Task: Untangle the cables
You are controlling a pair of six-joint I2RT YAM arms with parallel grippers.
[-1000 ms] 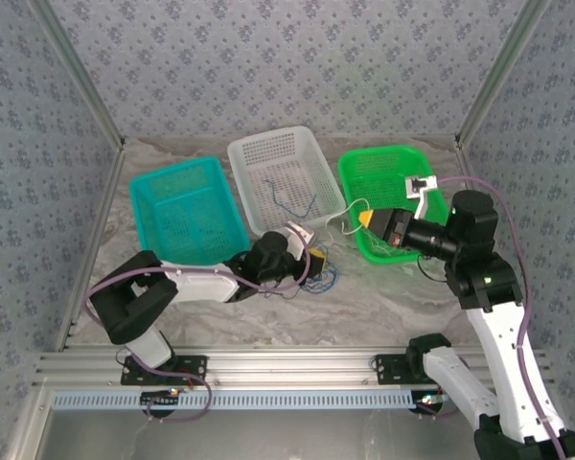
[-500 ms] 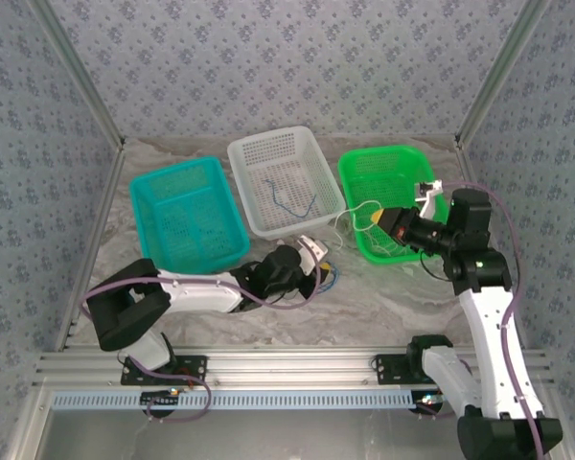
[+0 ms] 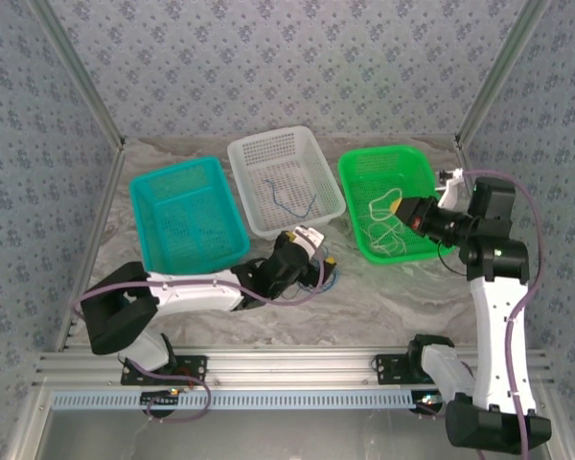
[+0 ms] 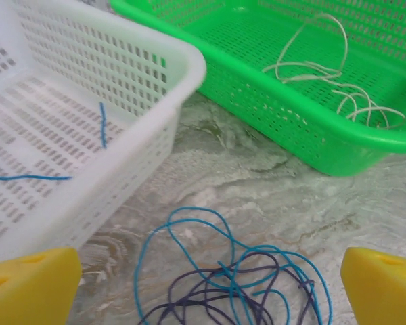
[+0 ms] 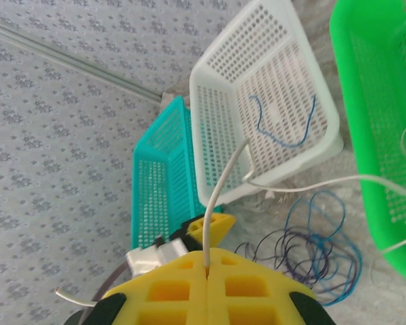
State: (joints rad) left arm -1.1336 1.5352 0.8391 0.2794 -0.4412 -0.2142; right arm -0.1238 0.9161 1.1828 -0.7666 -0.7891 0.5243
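Pinching a white cable [image 5: 220, 189], apparently, is the right end effector [image 5: 206, 256]

Marbled table [image 3: 412, 287] bears teal basket [image 3: 151, 182], white basket [image 3: 268, 142], green basket [image 3: 383, 151], tangled cables [image 4: 237, 284].

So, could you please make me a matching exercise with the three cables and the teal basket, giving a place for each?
Things:
1. white cable
2. lone blue cable
3. blue and purple tangle
4. teal basket

Places:
A. on the table
B. in the white basket
C. leftmost in the row of baskets
D. looped in the green basket

Pairs: 1-D, 2-B, 3-A, 4-C
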